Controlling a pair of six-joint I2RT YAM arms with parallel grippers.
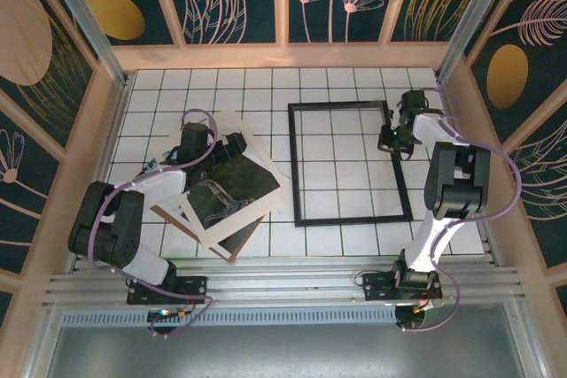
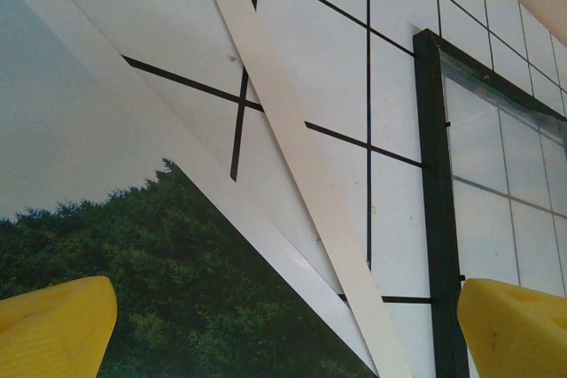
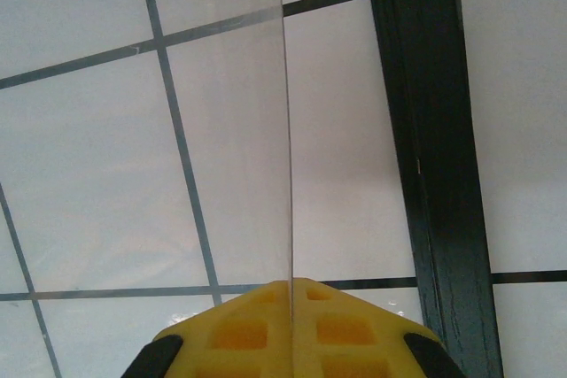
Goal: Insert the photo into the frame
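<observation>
One photo lies left on the desk, under one cream mat and on top of one brown board, well apart from the one black frame lying flat to its right. Of the two pincers, the left pincer hangs over the photo, fingers wide apart and holding nothing. The right pincer, at the frame's right rail, is clamped on the edge of one clear pane.
</observation>
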